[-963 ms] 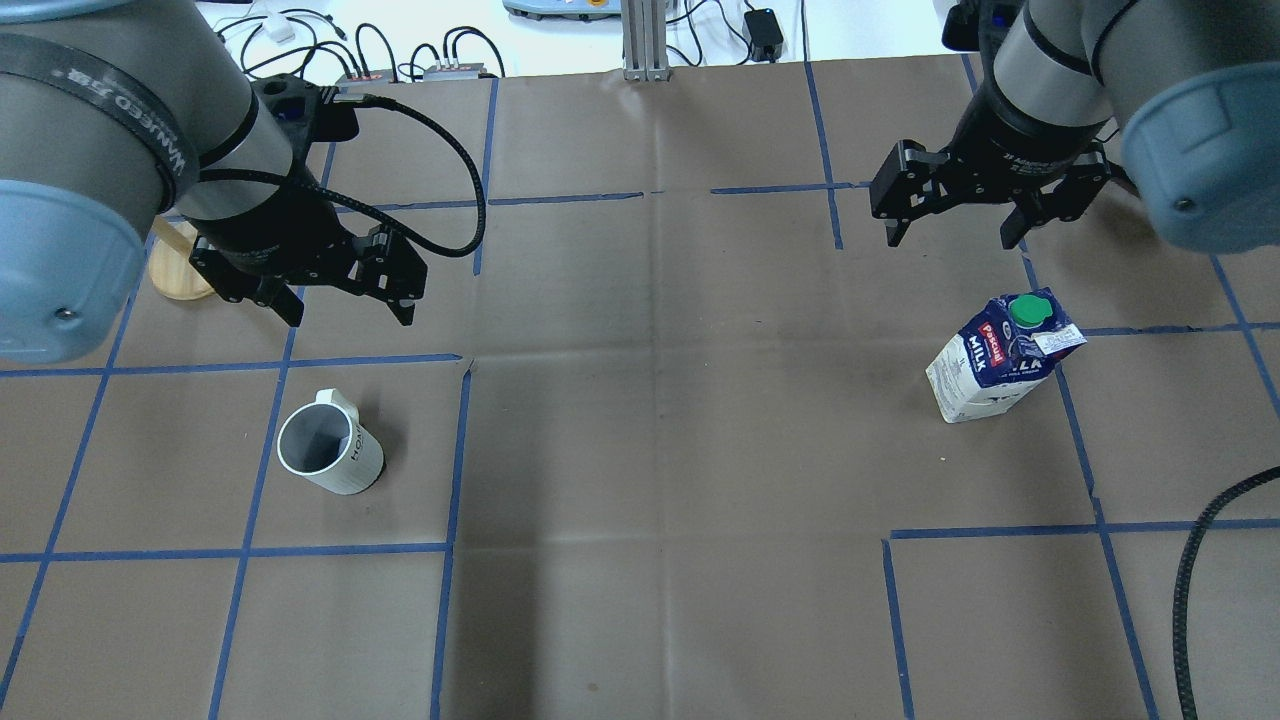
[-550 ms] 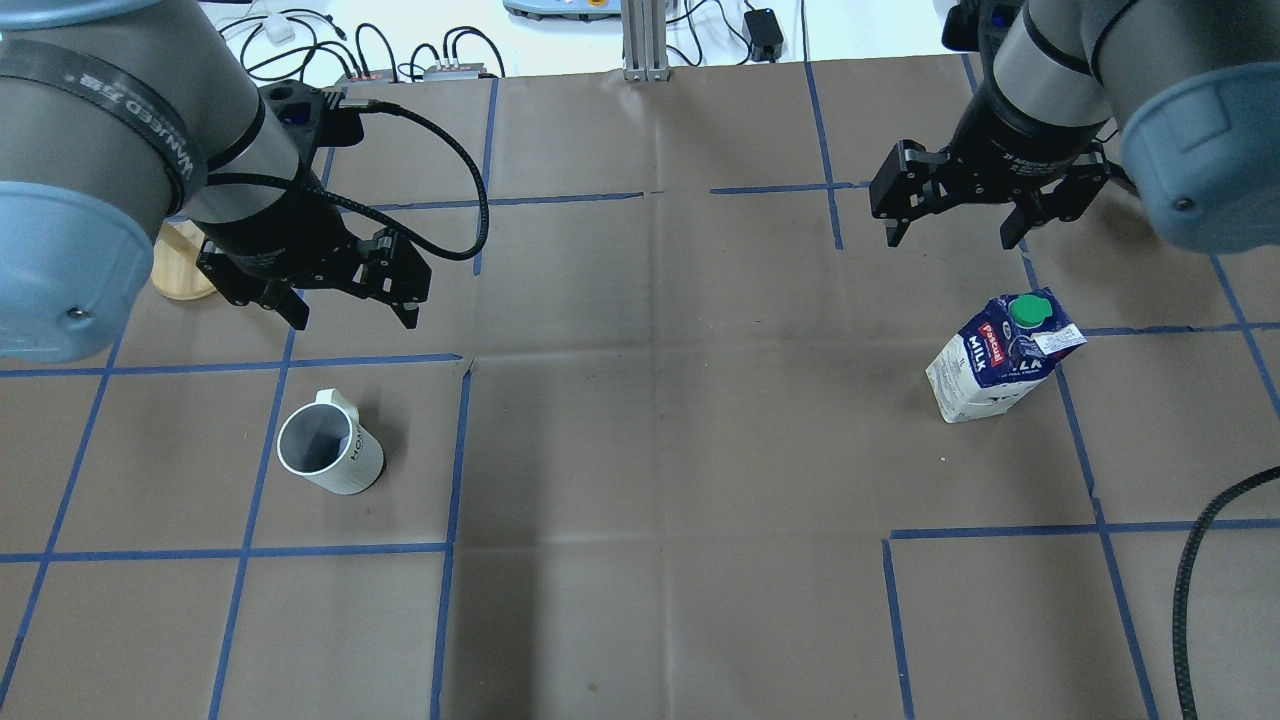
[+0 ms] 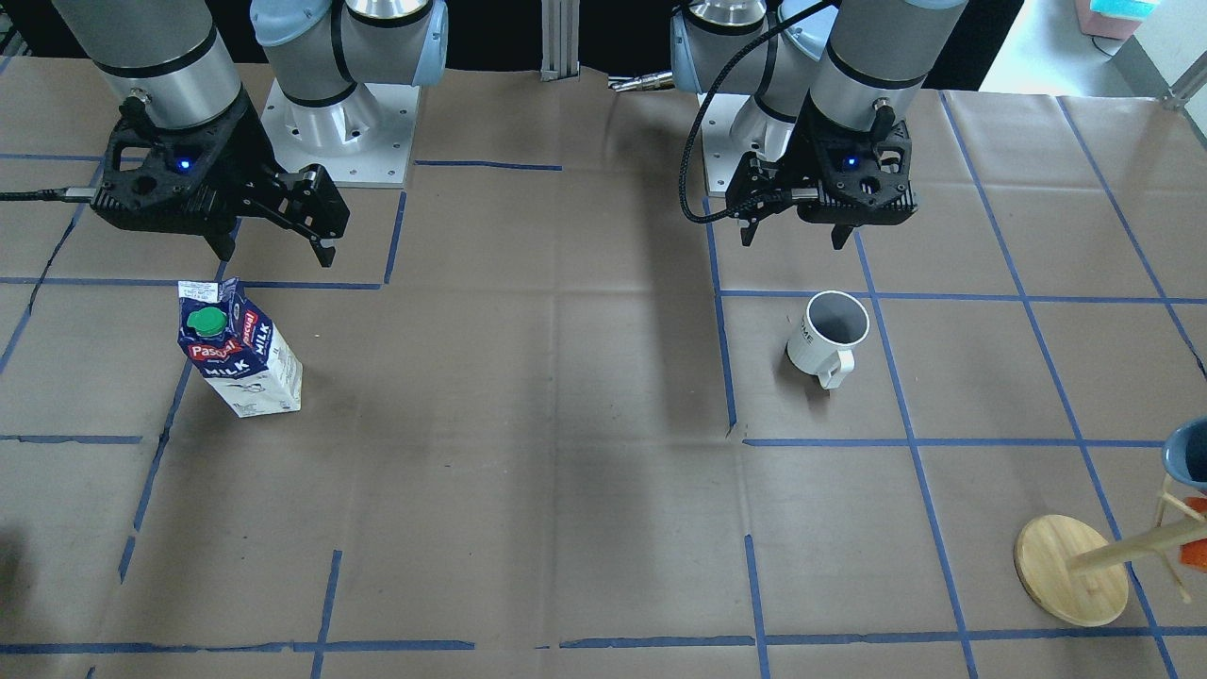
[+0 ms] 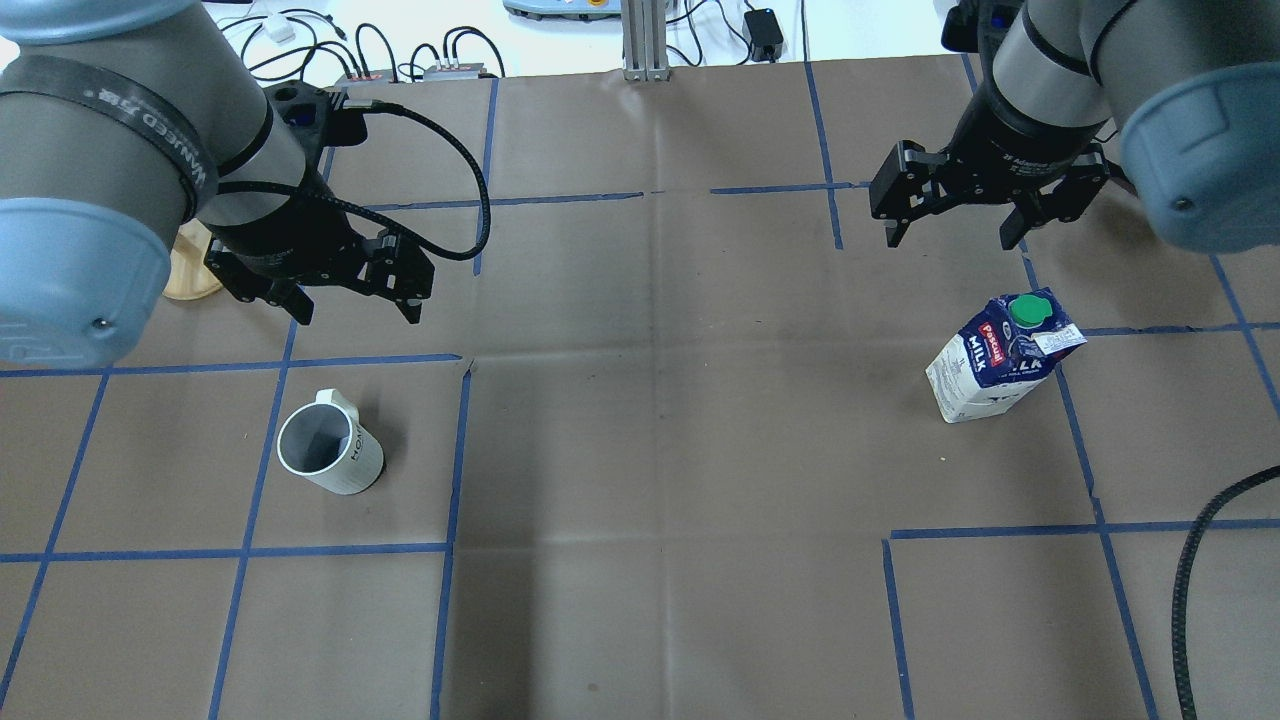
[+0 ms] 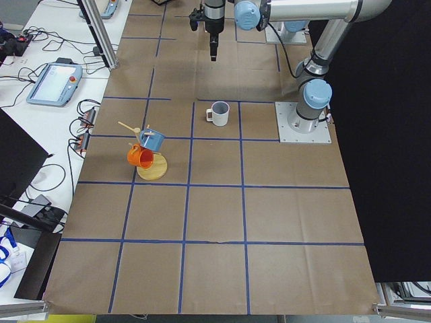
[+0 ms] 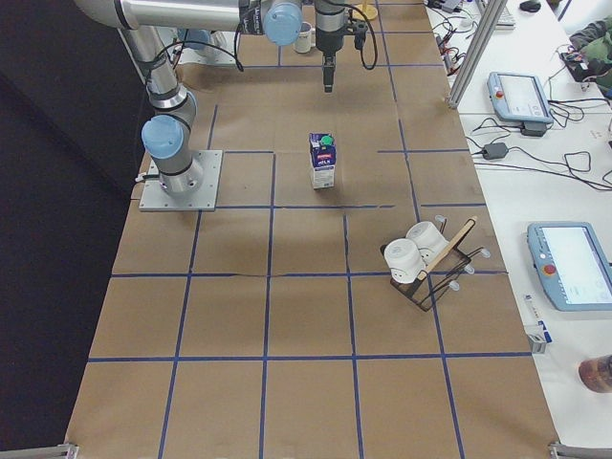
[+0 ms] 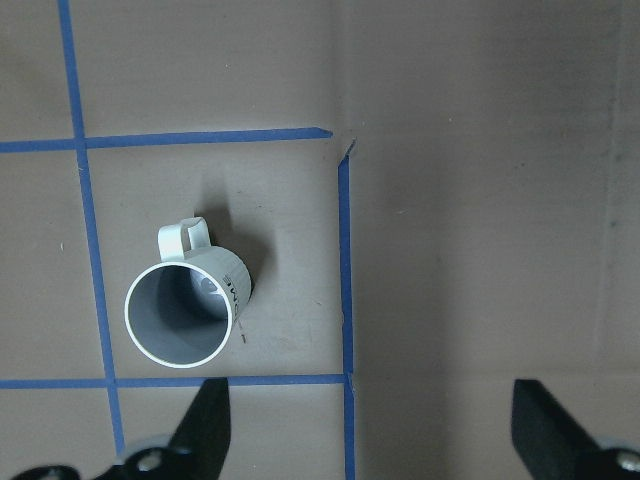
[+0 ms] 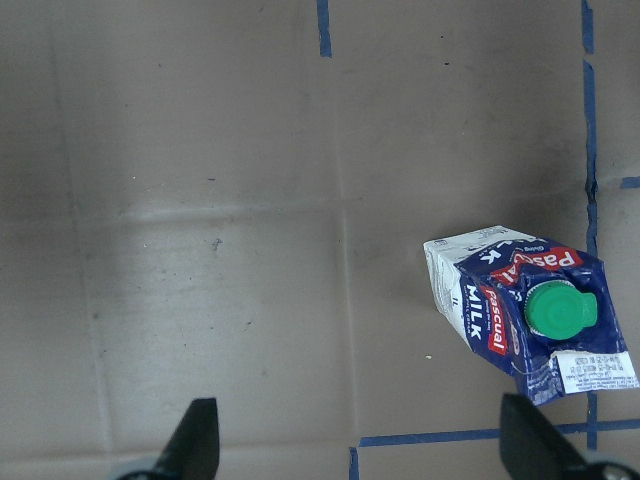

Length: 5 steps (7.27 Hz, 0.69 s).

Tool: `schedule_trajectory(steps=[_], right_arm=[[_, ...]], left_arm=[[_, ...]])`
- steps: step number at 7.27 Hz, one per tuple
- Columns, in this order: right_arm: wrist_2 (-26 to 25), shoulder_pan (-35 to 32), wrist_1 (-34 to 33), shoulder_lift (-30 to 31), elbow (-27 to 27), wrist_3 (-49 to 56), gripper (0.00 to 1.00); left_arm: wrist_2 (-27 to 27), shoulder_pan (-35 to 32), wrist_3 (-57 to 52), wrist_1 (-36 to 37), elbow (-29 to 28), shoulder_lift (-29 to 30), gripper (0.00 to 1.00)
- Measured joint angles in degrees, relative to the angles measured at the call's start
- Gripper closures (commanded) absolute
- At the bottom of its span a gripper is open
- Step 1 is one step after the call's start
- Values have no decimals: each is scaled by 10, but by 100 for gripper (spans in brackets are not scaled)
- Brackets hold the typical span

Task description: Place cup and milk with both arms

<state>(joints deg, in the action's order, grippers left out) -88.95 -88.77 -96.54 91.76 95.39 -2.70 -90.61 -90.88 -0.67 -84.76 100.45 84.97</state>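
Note:
The cup (image 4: pixel 330 455) is a white mug with a grey inside, upright on the brown table cover, also in the front view (image 3: pixel 828 332) and the left wrist view (image 7: pixel 185 310). My left gripper (image 4: pixel 355 312) is open and empty, hovering above the table beyond the cup; it also shows in the front view (image 3: pixel 790 238). The milk (image 4: pixel 1000 358) is a blue and white carton with a green cap, upright, also in the front view (image 3: pixel 240 349) and the right wrist view (image 8: pixel 520 305). My right gripper (image 4: pixel 950 240) is open and empty, hovering beyond the milk.
A wooden mug tree (image 3: pixel 1070 571) with a blue and an orange cup stands at the far left corner; its base (image 4: pixel 185 270) shows behind my left arm. A rack with white cups (image 6: pixel 421 258) stands beyond the milk. A black cable (image 4: pixel 1200 560) hangs at the right edge.
My left gripper has shifted slightly to the right in the overhead view. The right gripper, the cup and the milk have not moved.

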Motion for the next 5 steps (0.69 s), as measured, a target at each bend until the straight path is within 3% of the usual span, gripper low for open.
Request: schedule_trajectory(steps=[5], right_arm=[[-1,1,-1,-1,1,5,0]], left_arm=[[-1,0,-1,1,4,-6,0]])
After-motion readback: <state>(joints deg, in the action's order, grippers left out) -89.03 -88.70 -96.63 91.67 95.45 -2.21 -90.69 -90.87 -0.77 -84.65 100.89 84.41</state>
